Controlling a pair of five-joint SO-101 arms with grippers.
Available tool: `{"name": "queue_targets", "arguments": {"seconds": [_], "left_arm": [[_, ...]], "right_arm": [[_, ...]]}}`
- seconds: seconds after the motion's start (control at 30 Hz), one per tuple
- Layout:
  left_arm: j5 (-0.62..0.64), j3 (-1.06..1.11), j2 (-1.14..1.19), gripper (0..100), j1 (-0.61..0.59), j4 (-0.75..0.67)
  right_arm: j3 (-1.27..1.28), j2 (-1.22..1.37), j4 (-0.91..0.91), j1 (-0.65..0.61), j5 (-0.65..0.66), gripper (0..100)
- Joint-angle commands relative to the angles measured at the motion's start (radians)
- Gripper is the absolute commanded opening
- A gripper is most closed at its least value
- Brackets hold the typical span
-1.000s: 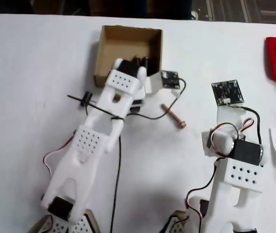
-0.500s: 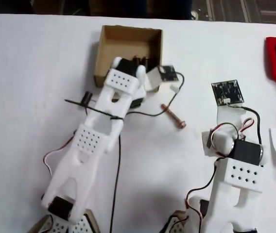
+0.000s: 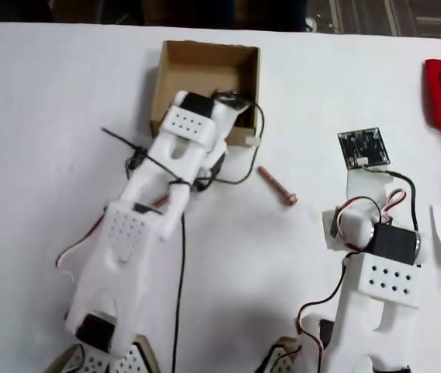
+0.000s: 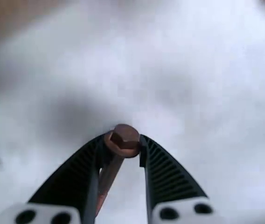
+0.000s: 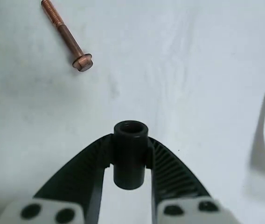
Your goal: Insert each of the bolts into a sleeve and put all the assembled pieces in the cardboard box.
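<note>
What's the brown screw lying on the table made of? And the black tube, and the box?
The loose bolt looks like copper-coloured metal: glossy, with threads. The sleeve seems matte black plastic or coated metal; unclear. The box is plain brown cardboard.

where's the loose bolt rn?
In the high view the loose bolt lies flat on the table, just below and right of the box. The right wrist view shows it beyond the sleeve in the right gripper.

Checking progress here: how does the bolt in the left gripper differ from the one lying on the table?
The held bolt is clamped in the left gripper; the loose bolt lies flat and free on the table. The held bolt is partly hidden by a finger; the loose bolt shows its whole length. Both are copper-coloured with hex heads.
</note>
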Motion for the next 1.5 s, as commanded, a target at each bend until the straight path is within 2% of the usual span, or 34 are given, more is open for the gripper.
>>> {"name": "queue_targets", "arguments": {"seconds": [0.0, 0.1, 0.27, 0.37, 0.53, 0.63, 0.77, 1.0, 1.27, 1.47], "left_arm": [[0.020, 0.334, -0.328, 3, -0.009, 0.017], [0.020, 0.475, -0.489, 3, -0.012, 0.015], [0.021, 0.550, -0.628, 3, -0.014, 0.009], [0.064, 0.564, -0.601, 3, -0.051, -0.052], [0.087, 0.529, -0.436, 3, -0.092, -0.276], [0.086, 0.475, -0.318, 3, -0.084, -0.318], [0.032, 0.354, -0.178, 4, -0.107, -0.273], [-0.235, 0.081, -0.014, 21, -0.163, -0.018], [-0.393, 0.036, 0.023, 15, -0.233, 0.015], [-0.410, 0.035, 0.025, 15, -0.193, 0.008]], "right_arm": [[-0.005, -0.030, -0.025, -0.001, 0.003, 2.3], [-0.005, -0.030, -0.030, -0.022, 0.002, 2.3], [-0.005, -0.031, -0.030, -0.102, -0.003, 2.3], [-0.005, -0.033, -0.030, -0.133, -0.005, 2.3], [-0.005, -0.033, -0.030, -0.137, -0.005, 2.3], [-0.005, -0.033, -0.030, -0.136, -0.005, 2.3], [-0.005, -0.033, -0.025, -0.131, -0.005, 2.3], [-0.005, -0.033, -0.028, -0.137, -0.005, 2.3], [-0.005, -0.033, -0.027, -0.131, -0.005, 2.3], [-0.005, -0.033, -0.028, -0.137, -0.005, 2.3]]}}
